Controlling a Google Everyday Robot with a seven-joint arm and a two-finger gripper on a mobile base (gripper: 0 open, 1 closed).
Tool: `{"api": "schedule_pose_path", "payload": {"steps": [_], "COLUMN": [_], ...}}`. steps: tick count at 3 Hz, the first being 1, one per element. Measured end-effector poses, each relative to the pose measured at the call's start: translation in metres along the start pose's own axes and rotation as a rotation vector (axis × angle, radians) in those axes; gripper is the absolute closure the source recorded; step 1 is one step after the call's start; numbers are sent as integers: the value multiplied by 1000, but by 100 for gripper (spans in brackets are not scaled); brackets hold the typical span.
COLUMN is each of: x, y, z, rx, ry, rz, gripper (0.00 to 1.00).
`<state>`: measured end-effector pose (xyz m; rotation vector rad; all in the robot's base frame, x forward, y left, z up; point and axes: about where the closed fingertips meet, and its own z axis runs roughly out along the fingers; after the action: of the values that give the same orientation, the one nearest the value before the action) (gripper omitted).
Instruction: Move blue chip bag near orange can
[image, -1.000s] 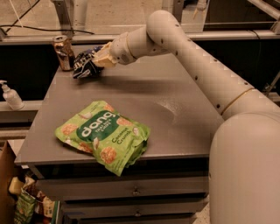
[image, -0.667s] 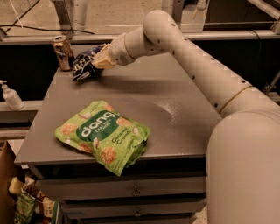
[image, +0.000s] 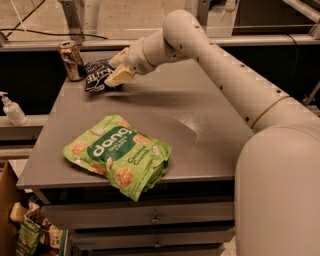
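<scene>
Camera view: the gripper (image: 118, 69) stands in the upper left of the frame, over the far left corner of the grey table (image: 200, 125). It is reached there by the arm (image: 220, 65), which runs in from the lower right.

Pincer state: the two jaws are open at the right end of the blue chip bag (image: 97, 75). The rest of the bag sticks out to the left of them, with its lower edge at or very close to the table top.

Location of task items: the bag lies just beside the orange can (image: 72, 60), which stands upright at the table's far left edge. Whether bag and can touch cannot be told.

Other items: a green snack bag (image: 119, 156) lies well apart at the near edge, in the lower left of the frame. A white pump bottle (image: 12, 109) stands off the table at the left margin.

Step in hand: judged to be the placement, with the carry effectively complete.

Next move: it calls for withdrawing the gripper from the bag. The withdrawal should go up and to the right, away from the can, so the can is not knocked.

Change against the earlier frames: the jaws have opened, letting go of the bag. Gripper, bag, can and green bag hold the same places. Only the arm's upper bend sits slightly further left.
</scene>
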<state>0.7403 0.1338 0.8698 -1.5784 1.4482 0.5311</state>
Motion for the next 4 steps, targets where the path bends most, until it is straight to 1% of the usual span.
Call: {"api": "schedule_pose_path", "payload": {"steps": [1,2,3,4], "x": [0,2,19,46], "y": [0,-3,-13,-27], "z": [-2,-13,-50,-102], "rx": [5,22,72,153], "ry": [7,7,9,15], "rz": [3,20,63,118], "gripper": [0,0,0,0]}}
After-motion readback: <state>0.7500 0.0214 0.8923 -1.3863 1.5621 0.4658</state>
